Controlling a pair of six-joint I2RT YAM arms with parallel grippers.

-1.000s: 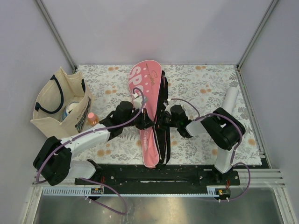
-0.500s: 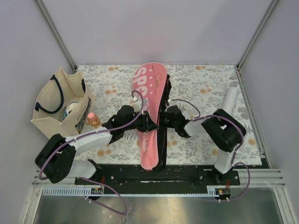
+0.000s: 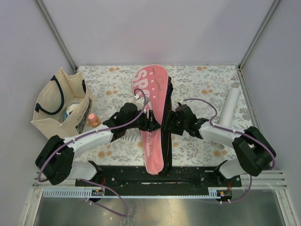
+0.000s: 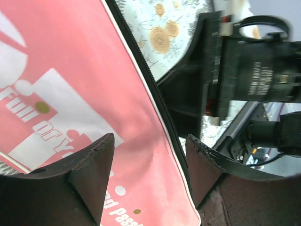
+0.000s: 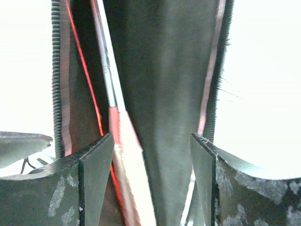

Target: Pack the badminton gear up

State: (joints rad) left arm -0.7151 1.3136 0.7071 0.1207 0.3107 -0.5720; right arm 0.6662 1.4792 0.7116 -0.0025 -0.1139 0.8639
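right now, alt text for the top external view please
A pink racket cover lies lengthwise on a floral mat, the left gripper and right gripper open at either side of its middle. A beige tote bag stands at the left, a white tube at the right.

Floral table mat (image 3: 202,80), pink cover (image 3: 153,94) lengthwise at centre, white tube (image 3: 230,104) near right edge, beige tote bag (image 3: 49,123) and orange bottle (image 3: 93,120) at left.
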